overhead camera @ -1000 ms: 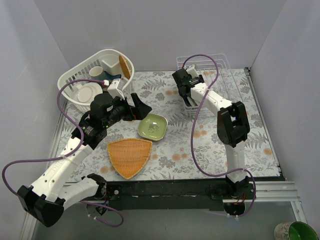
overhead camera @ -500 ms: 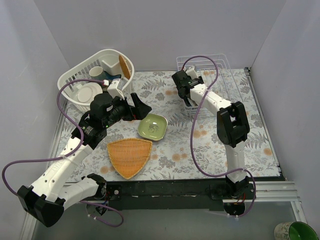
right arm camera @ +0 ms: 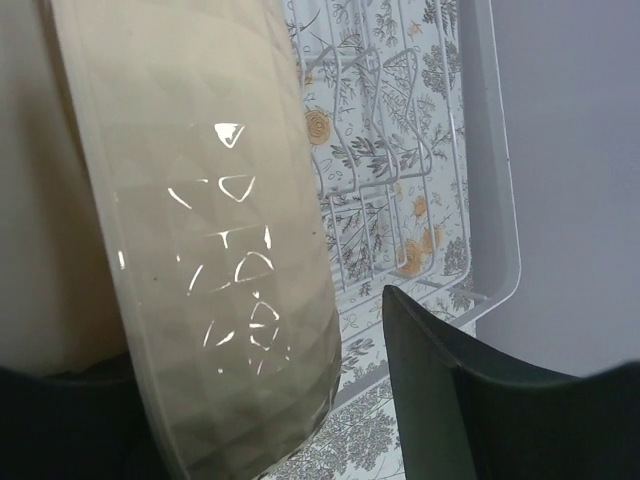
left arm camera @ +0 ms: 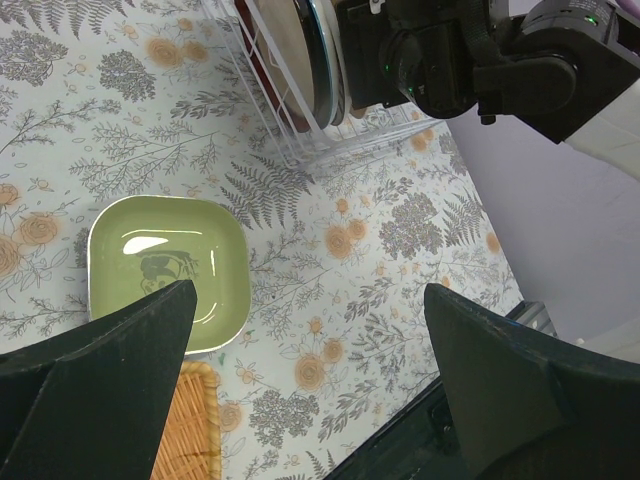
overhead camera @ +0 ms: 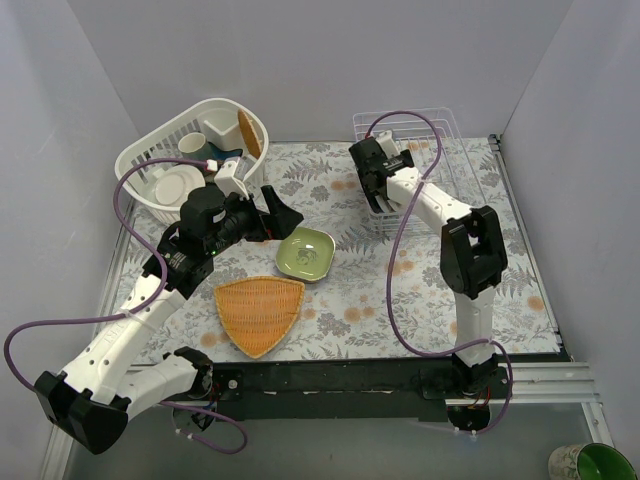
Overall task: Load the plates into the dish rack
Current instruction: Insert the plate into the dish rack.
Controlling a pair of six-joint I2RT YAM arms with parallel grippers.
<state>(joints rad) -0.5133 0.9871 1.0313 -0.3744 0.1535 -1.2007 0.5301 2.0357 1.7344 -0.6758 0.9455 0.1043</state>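
Pale green dish [overhead camera: 306,253], orange woven tray [overhead camera: 259,313], cream triangle-faceted dish [right arm camera: 200,230], white wire rack [right arm camera: 400,150], grey-and-orange floral table cover [left arm camera: 380,240]

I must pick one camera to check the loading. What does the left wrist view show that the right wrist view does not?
Only left wrist: the pale green dish, a corner of the orange woven tray, and the right arm. Only right wrist: the faceted relief on the cream dish, very close. Both: the white wire dish rack and the floral tablecloth.

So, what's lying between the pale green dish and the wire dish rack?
Nothing. Only bare floral table cover separates the pale green dish from the dish rack, and the left wrist view shows this most clearly.
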